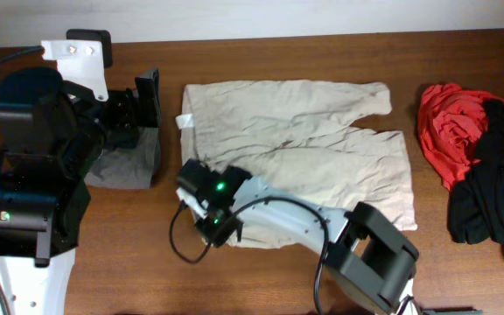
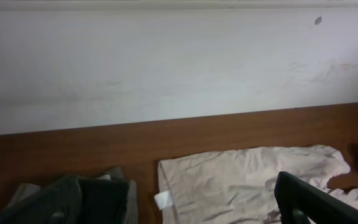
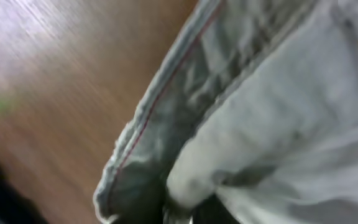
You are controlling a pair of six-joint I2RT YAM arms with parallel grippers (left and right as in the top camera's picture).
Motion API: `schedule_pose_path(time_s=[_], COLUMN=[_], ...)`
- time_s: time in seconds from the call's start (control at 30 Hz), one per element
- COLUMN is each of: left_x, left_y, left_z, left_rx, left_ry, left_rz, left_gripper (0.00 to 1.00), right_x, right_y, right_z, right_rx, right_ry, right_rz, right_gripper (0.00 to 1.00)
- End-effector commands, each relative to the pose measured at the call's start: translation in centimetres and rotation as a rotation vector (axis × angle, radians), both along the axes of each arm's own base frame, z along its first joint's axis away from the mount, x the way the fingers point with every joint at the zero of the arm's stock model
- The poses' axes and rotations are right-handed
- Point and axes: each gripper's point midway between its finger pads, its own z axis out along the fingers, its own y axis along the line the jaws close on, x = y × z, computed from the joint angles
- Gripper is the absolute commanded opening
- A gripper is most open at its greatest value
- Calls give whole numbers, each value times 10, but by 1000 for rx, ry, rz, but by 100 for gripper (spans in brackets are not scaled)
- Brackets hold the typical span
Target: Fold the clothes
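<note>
across the table (image 1: 121,227), shorts (image 1: 304,149) (waistband (image 1: 192,131) left)

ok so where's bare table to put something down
Bare wood lies front left, between the left arm and the right arm; along the back edge behind the shorts; and front right, below the black clothes. The gap between the shorts and the red clothes is narrow. The grey garment crowds the left.

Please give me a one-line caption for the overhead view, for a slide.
Wrinkled beige khaki shorts lie spread on the brown wooden table; the right gripper is at their lower-left corner.
</note>
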Motion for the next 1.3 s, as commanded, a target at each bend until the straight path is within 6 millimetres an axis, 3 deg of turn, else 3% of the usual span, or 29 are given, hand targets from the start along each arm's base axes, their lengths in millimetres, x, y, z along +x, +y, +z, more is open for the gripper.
schedule_pose_path(time_s=[0.0,0.17,0.23,0.33,0.4,0.57,0.73,0.87,1.03,1.07,1.27], left_x=[-3,-3,-1,2,6,17,31,45,63,66,81], left_y=[4,7,10,9,9,6,-15,-28,-47,-51,-73], left_z=[9,8,7,1,-9,-35,-63,-103,-156,-166,-229], left_rx=[21,28,35,37,41,49,9,-16,-29,-22,36], left_ry=[-28,-24,-19,-1,32,119,208,331,473,495,619], left_rz=[9,28,45,43,43,34,-70,-128,-198,-215,-284], left_gripper=[99,99,99,99,99,99,99,98,89,83,76], right_x=[19,53,72,98,120,143,182,227,267,272,301], right_y=[-11,-41,-53,-70,-88,-112,-176,-229,-305,-318,-369], right_z=[1,17,31,54,74,106,102,110,105,102,81], right_rx=[-60,-65,-17,72,142,317,236,295,334,347,436], right_ry=[-86,-87,-79,-61,-48,24,-58,-148,-223,-231,-257], right_rz=[-13,-187,-252,-342,-416,-435,-654,-835,-1036,-1059,-1139], right_gripper=[21,28,38,66,70,72,78,78,77,78,78])
